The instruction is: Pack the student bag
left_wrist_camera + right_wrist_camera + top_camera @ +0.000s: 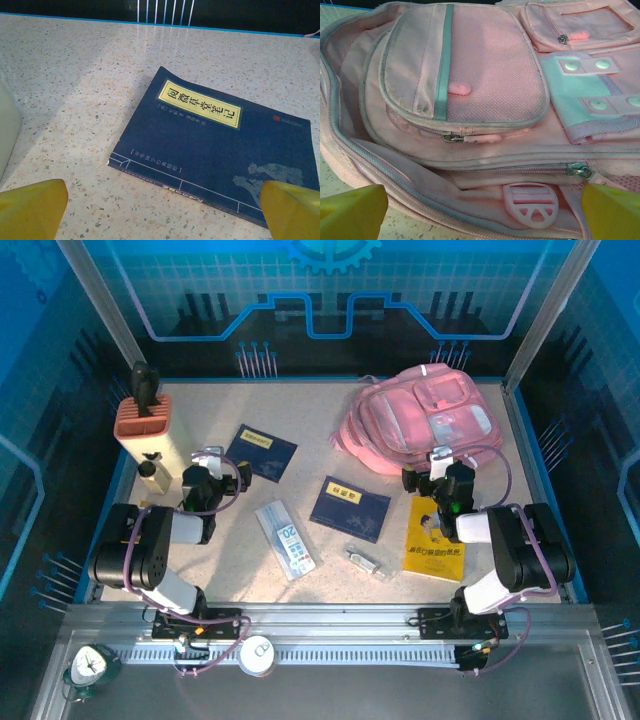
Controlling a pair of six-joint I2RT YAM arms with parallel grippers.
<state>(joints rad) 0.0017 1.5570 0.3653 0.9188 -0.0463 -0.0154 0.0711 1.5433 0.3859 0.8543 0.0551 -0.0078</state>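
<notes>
The wrist views' edges cut off the student bag (pixel 470 65) and blue book (pixel 200 150).

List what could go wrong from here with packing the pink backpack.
1. The dark blue book lies flat on the table; the open left gripper may push it along rather than lift it.
2. The pink backpack sags, with a pink buckle lying at its slack mouth in front of the open right gripper; the gripper or a book could snag there.
</notes>
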